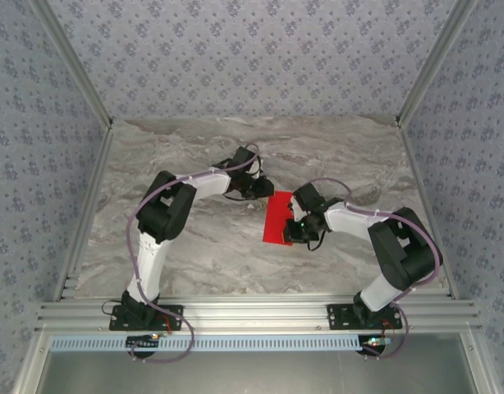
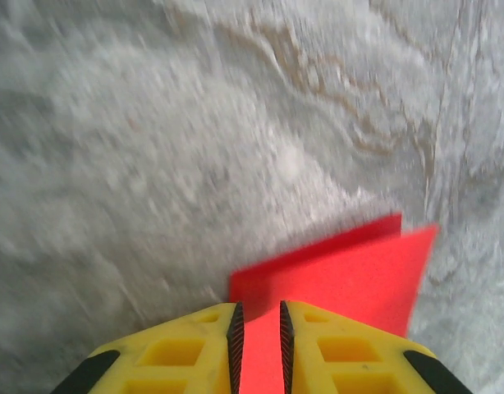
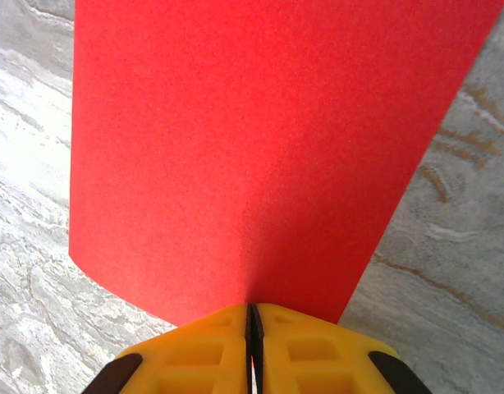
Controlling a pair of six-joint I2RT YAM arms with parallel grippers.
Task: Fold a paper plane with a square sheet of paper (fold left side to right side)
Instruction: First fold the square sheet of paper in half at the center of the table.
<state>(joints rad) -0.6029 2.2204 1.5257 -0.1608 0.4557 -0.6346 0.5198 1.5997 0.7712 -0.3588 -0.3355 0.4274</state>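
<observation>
- Left gripper (image 2: 260, 341): the yellow fingers (image 2: 182, 353) stand a narrow gap apart, and red paper fills the gap between the black pads. Whether the pads pinch the paper cannot be told.
- Right gripper (image 3: 254, 332): the jaws are pressed together with no gap and pinch the near edge of the square sheet of paper (image 3: 260, 148).
- Sheet seen from the right gripper: it spreads straight ahead of the fingertips as one smooth red panel, wider than the fingers on both sides.
- Sheet seen from the left gripper: it runs forward and to the right of the fingertips. Two layers show, a darker edge behind a brighter pointed corner.
- Overhead view: the sheet (image 1: 278, 215) lies between the two grippers on the marbled table (image 1: 194, 246). The left gripper (image 1: 258, 197) is at its far left corner and the right gripper (image 1: 295, 231) at its near right side.
</observation>
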